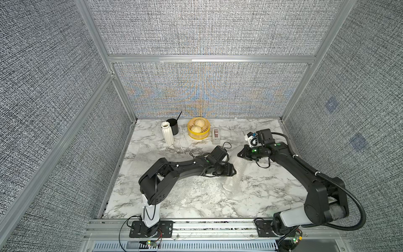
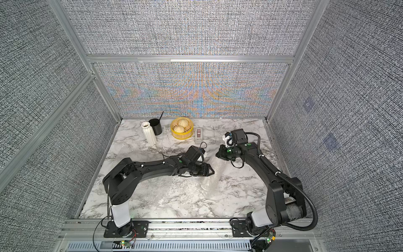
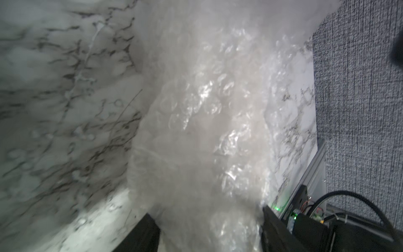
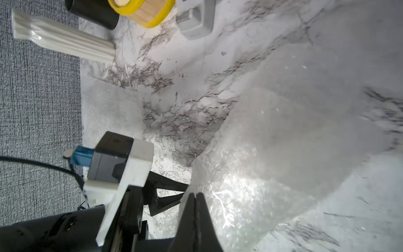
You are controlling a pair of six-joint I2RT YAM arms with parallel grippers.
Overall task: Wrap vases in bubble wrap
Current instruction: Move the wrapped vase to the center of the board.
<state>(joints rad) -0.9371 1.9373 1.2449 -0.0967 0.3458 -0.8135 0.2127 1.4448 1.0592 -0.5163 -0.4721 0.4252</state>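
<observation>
A slim white ribbed vase (image 1: 167, 133) (image 2: 149, 133) stands upright at the back left; the right wrist view shows it too (image 4: 65, 41). Mid-table, a bulky roll of clear bubble wrap (image 1: 235, 167) (image 3: 207, 131) (image 4: 272, 152) lies between the two arms. What is inside the roll is hidden. My left gripper (image 1: 233, 172) (image 2: 211, 172) (image 3: 206, 211) holds one end of the roll, a finger pressed on each side. My right gripper (image 1: 239, 155) (image 2: 217, 154) (image 4: 195, 194) is shut, pinching the wrap's raised edge. A second flat bubble wrap sheet (image 4: 109, 109) lies on the marble.
Along the back wall stand a black mug (image 1: 172, 126) with a stick in it, a yellow steamer basket (image 1: 198, 128) holding two buns, and a small grey device (image 1: 216, 135). Grey fabric walls enclose the marble table (image 1: 196, 203) on three sides.
</observation>
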